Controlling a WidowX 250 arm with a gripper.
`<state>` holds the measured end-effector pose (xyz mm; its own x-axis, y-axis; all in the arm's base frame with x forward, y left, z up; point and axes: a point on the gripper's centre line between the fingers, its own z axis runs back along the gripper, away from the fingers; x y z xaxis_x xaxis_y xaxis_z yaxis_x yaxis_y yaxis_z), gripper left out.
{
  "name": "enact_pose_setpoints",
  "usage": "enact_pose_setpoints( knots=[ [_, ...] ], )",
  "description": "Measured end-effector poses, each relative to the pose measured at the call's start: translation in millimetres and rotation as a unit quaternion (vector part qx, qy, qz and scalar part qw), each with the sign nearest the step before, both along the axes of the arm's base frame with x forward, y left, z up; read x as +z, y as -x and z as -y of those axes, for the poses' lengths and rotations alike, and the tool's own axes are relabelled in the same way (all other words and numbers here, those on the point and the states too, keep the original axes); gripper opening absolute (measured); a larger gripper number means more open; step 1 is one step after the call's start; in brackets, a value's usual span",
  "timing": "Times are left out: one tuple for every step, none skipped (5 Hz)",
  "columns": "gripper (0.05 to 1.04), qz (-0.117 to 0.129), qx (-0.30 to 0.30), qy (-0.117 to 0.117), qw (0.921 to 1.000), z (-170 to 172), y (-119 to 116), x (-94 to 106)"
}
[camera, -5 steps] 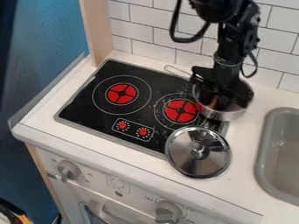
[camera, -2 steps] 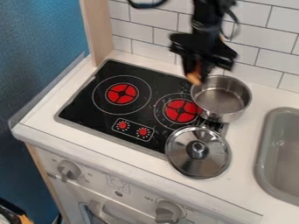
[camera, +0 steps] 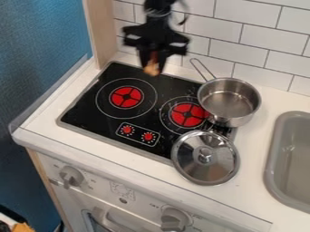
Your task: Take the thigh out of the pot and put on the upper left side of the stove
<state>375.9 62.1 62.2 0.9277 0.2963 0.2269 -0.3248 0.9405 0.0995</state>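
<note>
The black gripper (camera: pixel 152 67) hangs over the back edge of the black stove (camera: pixel 91 102), behind and a little right of the left burner. It is shut on the orange-brown thigh (camera: pixel 152 69), which sticks out below its fingers, above the stove surface. To the right stands the steel pot (camera: pixel 228 100), upright and with nothing inside, its handle pointing to the back left.
A steel lid (camera: pixel 205 157) lies at the stove's front right corner, in front of the pot. The grey sink (camera: pixel 273 158) is at the right. White wall tiles (camera: pixel 260 41) and a wooden post (camera: pixel 102 31) stand behind.
From over the pot, the gripper has lifted and moved left to the stove's back edge, carrying the thigh. The pot and lid look to be where they were.
</note>
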Motion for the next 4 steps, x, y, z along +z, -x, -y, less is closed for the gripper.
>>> enact_pose_setpoints(
  knots=[
    [0.322,-0.019,0.056,0.022,0.9980,-31,1,-20.7],
    [0.322,-0.048,0.090,0.018,0.9947,-53,3,-40.3],
    [0.322,-0.067,0.090,0.015,0.9936,-59,-1,-53.9],
    [0.368,-0.074,0.085,0.015,0.9936,-60,-6,-55.0]
  ],
)
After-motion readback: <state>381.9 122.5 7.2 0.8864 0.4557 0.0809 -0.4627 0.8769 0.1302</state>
